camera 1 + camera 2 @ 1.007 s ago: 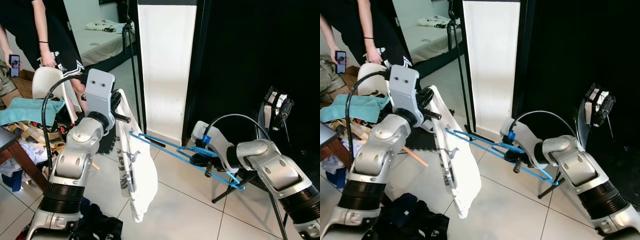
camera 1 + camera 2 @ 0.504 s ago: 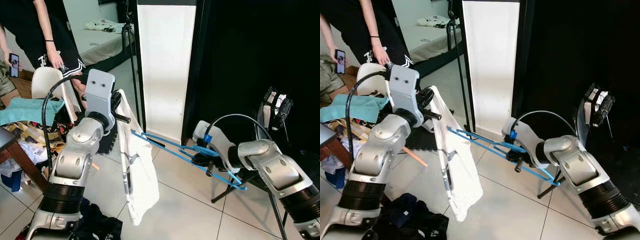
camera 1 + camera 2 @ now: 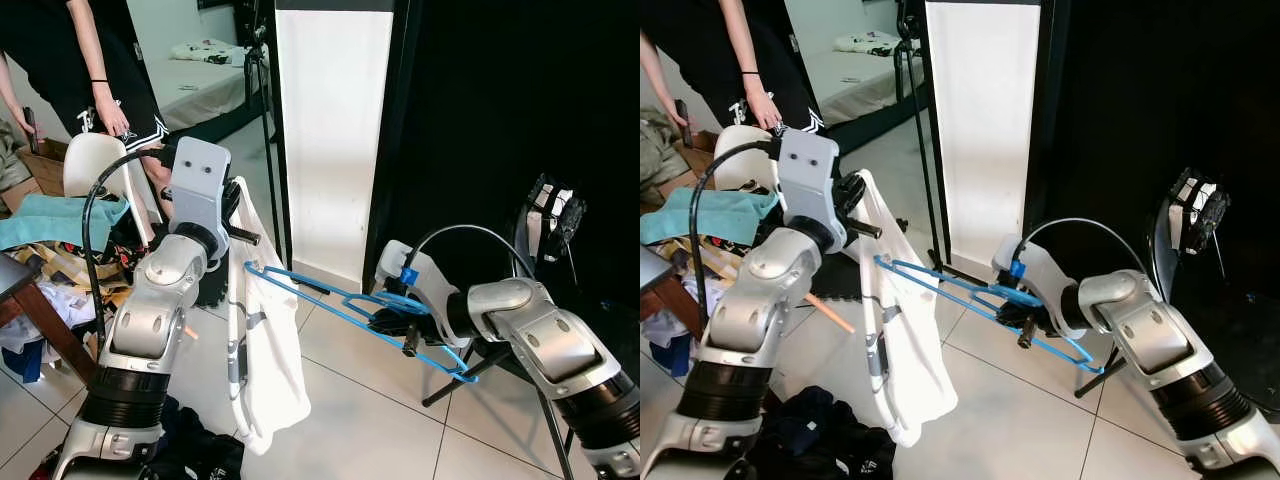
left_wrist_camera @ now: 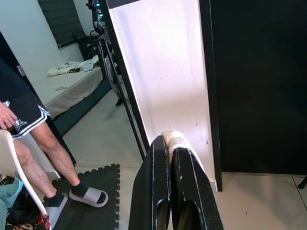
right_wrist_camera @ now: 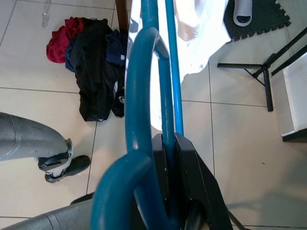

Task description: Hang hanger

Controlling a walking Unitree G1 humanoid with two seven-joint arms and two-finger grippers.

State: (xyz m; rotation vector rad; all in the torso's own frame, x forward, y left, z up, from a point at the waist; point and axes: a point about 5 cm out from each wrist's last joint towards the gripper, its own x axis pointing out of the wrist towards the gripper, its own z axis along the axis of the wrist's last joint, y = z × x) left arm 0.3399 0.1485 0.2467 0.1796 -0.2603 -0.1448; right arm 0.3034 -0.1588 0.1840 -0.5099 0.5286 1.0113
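Left gripper (image 4: 169,143): I saw it pinched shut on the white garment (image 3: 268,370).
Right gripper (image 5: 169,143): clamped on the blue hanger (image 3: 350,310), whose tip had moved further across the front of the cloth.
Room: open tiled floor (image 3: 350,430) below.

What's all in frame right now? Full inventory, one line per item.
hanger: 1, blue, held between the two arms, one end in front of the garment
garment: 1, white, hanging from the left claw
panel: 1, white, upright ahead
clothes pile: 1, dark, floor by left arm
towel: 1, teal, far left
chair: 1, white, behind left arm
person: 1, black shorts, far left
left claw: 1, black, shut on garment
right claw: 1, black, shut on hanger
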